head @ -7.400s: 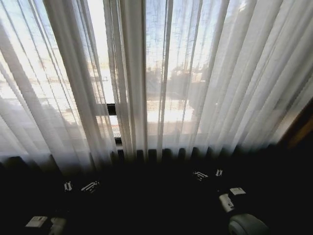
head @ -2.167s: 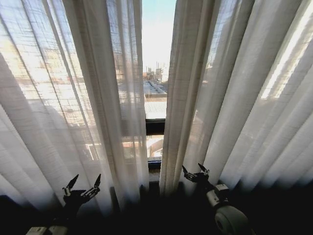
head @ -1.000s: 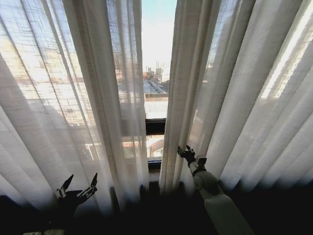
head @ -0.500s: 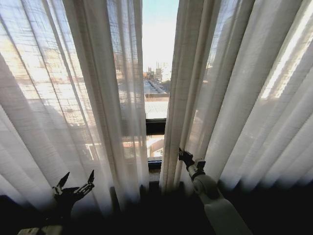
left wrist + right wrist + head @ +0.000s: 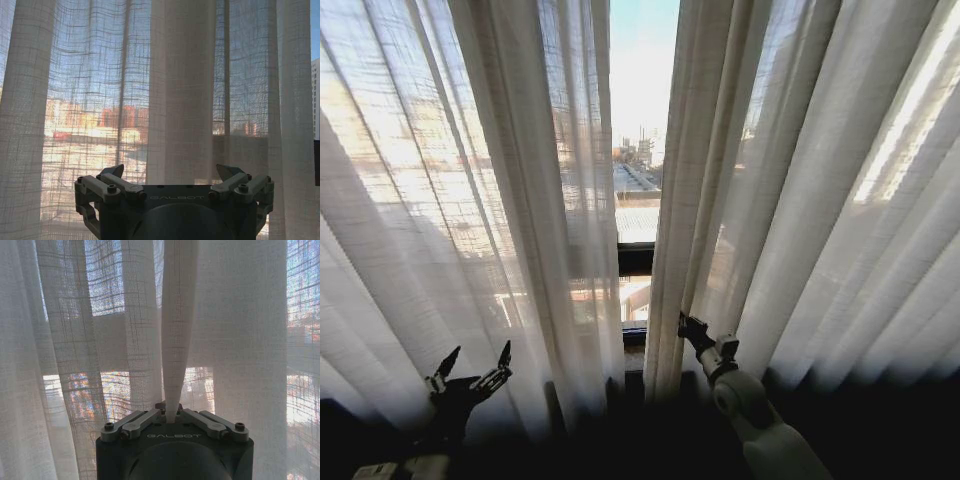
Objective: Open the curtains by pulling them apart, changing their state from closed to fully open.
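Sheer off-white fabric is pinched between the closed fingers of the right gripper point(image 5: 171, 418); the right wrist view shows a single narrow pleat rising straight out of the clamp, a detail that the head view does not resolve; there the right gripper point(image 5: 696, 334) sits low against the inner edge of the right curtain panel point(image 5: 800, 200), just beside the central gap. Out to the robot's left, the left gripper point(image 5: 470, 372) hangs low in front of the left curtain panel point(image 5: 450, 200) with its fingers spread wide and nothing between them; the left wrist view confirms this, the two fingertips point(image 5: 112, 172) standing well apart with the weave hanging beyond them, apparently untouched. Judged from the head view, the task is only begun: a narrow strip of bare window point(image 5: 640, 150) shows between the panels, with sky and buildings beyond and a dark frame bar point(image 5: 636, 258) across it; both panels otherwise cover most of the glass. What remains, by this reading, is to draw each panel out toward its own side; the left one is not yet gripped.
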